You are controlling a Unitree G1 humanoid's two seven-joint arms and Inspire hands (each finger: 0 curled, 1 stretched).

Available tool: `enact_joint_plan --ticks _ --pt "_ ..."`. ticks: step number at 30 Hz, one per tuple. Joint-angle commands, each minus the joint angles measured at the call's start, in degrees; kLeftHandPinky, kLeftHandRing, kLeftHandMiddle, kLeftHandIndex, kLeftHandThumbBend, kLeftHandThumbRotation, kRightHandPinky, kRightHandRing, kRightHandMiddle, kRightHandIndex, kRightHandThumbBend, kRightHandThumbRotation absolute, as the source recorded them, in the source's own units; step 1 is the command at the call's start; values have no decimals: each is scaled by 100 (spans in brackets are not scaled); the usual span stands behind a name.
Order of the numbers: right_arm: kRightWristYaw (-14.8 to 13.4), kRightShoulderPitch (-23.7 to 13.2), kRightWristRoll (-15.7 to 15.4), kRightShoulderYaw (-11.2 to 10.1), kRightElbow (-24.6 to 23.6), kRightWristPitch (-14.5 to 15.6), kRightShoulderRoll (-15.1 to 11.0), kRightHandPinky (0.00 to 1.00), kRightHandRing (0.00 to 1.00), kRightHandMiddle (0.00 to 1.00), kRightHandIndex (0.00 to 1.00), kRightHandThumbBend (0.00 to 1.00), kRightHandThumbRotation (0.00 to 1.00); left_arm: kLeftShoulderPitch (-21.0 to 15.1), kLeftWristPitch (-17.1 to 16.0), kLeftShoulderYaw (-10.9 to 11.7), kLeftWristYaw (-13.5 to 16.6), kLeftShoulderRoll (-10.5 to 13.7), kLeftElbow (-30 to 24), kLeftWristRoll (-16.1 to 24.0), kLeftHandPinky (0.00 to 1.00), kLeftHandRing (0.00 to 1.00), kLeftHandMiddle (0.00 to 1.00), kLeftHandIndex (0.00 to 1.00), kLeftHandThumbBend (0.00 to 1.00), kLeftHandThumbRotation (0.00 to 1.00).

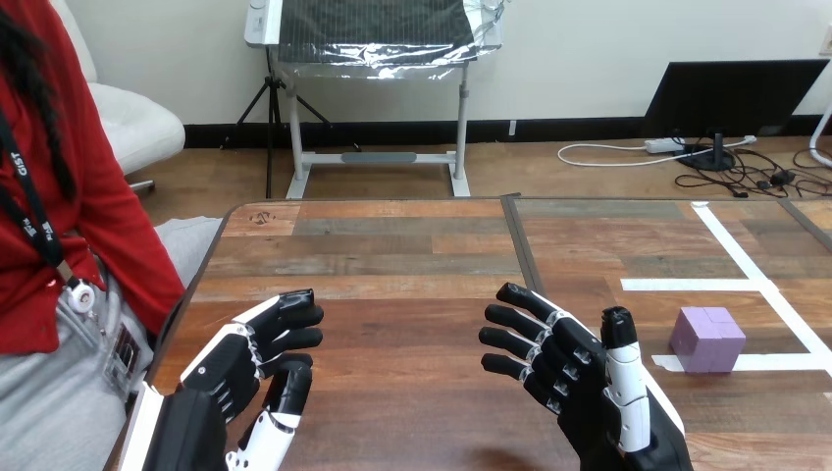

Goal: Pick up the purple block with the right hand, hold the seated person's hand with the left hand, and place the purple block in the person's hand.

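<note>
A purple block (708,340) sits on the wooden table (412,255) at the right, on a strip of white tape. My right hand (574,383) hovers just left of the block, a short gap apart, with its fingers straight and spread and nothing in it. At the lower left my left hand (245,378) hangs over the table near its left edge, fingers relaxed and empty. The person sits at the table's left side, with their torso (59,196) at the view's left edge.
White tape lines (746,285) cross the right part of the table. A dark seam (520,245) runs down the tabletop between its two halves. Bare wood lies between my two hands and beyond them.
</note>
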Motion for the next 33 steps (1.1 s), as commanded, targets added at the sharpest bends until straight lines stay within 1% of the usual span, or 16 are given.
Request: enact_joint_plan --ticks 1,21,28,33 --pt "27 -238 42 -42 -332 -16 -72 78 82 83 85 79 100 -279 -45 -46 16 -64 -147 -9 69 75 78 77 31 63" --pt "69 -248 51 -25 -320 -14 -121 79 83 84 85 78 100 -253 -53 -64 -15 -62 -131 -78 70 75 78 77 31 63" --pt "78 -265 66 -13 -308 7 -147 80 83 84 85 78 100 -257 -51 -56 2 -71 -130 -45 70 75 78 77 30 63" --pt "60 -318 -18 4 -257 -40 -164 80 83 84 85 78 100 -256 -49 -35 26 -78 -133 11 70 75 78 77 31 63"
